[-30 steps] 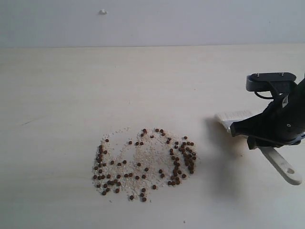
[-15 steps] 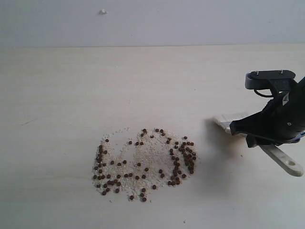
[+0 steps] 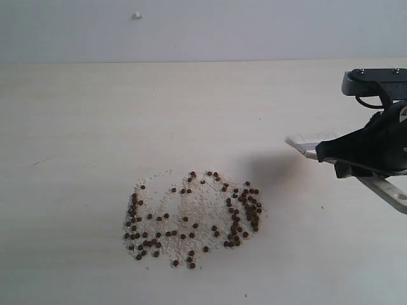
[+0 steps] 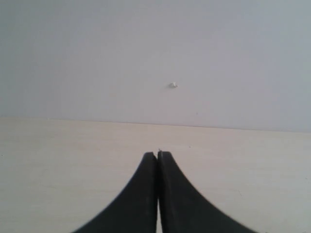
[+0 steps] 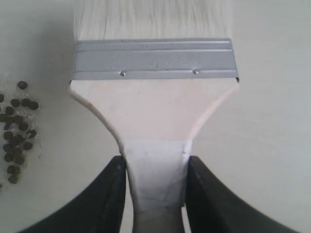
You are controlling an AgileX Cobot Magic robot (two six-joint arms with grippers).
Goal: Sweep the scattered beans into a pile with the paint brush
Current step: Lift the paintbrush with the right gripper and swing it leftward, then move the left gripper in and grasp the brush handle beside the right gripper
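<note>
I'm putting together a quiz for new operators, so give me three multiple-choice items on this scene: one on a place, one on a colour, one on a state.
1. In the exterior view, where is the paint brush relative to the beans?
A. on top of them
B. to their right, apart
C. to their left

2. What colour is the ferrule of the brush?
A. red
B. black
C. silver

3. How does the left gripper stand?
A. shut, holding nothing
B. wide open
C. shut on the brush

Key:
1 B: the bristles end well to the right of the beans, with the handle in the right gripper.
2 C: the right wrist view shows a silver metal band.
3 A: its jaws meet with nothing between them.
</note>
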